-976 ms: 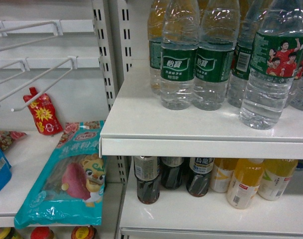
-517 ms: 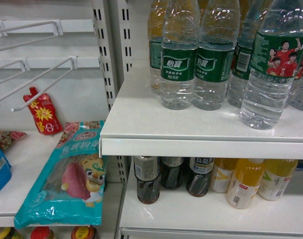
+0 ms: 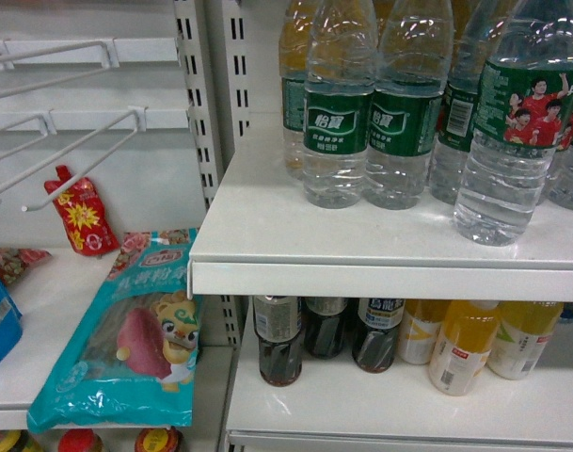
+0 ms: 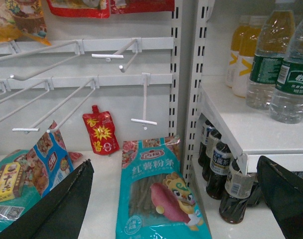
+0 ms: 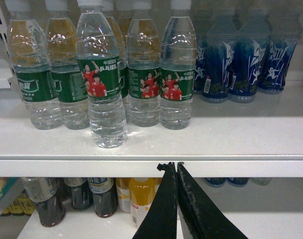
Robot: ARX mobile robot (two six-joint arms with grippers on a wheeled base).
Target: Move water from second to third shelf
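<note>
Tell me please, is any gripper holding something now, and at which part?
Nothing is held. The right gripper is shut on nothing, below the shelf edge in front of the water bottle. The left gripper is open, with only shelf goods beyond it.

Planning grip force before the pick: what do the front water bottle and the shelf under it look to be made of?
The water bottle looks like thin clear plastic, ribbed and glossy: you see straight through it, and highlights glint on the ridges. Its green label looks like a printed film wrap. The shelf seems to be white painted metal, smooth and semi-gloss, faintly reflecting the bottles; laminate can't be excluded.
</note>
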